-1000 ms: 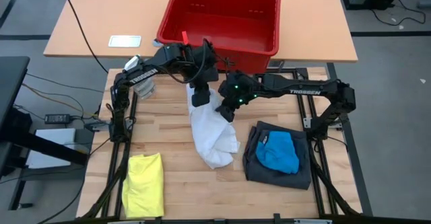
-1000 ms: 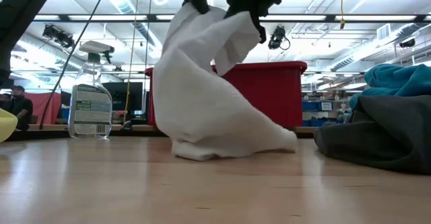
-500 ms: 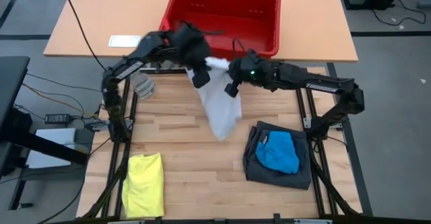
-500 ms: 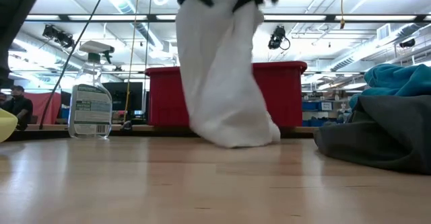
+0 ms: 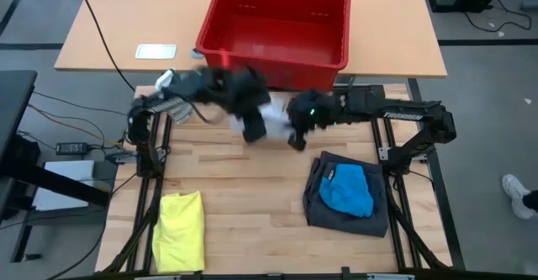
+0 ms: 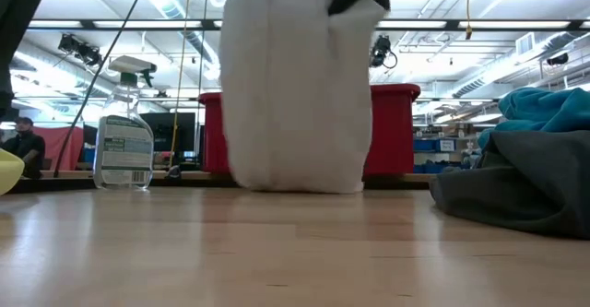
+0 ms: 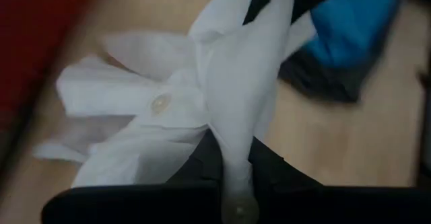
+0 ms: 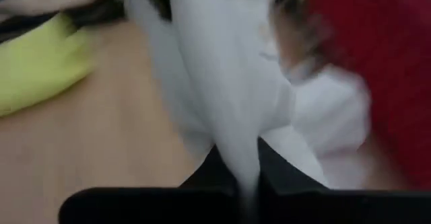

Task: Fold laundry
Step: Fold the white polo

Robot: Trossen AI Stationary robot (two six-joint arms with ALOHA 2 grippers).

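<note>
A white buttoned garment [image 6: 295, 86] hangs as a wide flat sheet between my two grippers, in front of the red basket. My left gripper [image 5: 254, 129] is shut on its upper left corner and my right gripper [image 5: 296, 137] on its upper right corner. Its lower edge [image 6: 295, 189] reaches tabletop level; whether it rests there I cannot tell. A folded yellow shirt [image 5: 178, 229] lies at the near left. Dark grey shorts [image 5: 315, 200] lie at the near right, with a bright blue piece [image 5: 346, 187] on top. The navy piece is out of view. My left gripper [image 7: 232, 183] pinches a bunched fold of the white garment's top edge [image 7: 229, 136] between its two fingers, near a button [image 7: 159, 103]. The cloth hangs below it, spread toward the other gripper. My right gripper [image 8: 248, 180] pinches a gathered fold of the garment's top edge [image 8: 236, 130] between its two fingers. The cloth hangs below the fingers, spread toward the left gripper.
The red slotted basket [image 5: 273, 23] stands at the far side behind the arms. A clear spray bottle [image 6: 124, 141] stands at the far left of the table. Bare wood [image 5: 252, 204] lies between the yellow shirt and the shorts.
Both grippers swung toward the far edge and up, then came back toward the near edge and a little apart. The white garment's crumpled lower end left the table, and the cloth spread from a narrow bunch into a wide hanging sheet.
</note>
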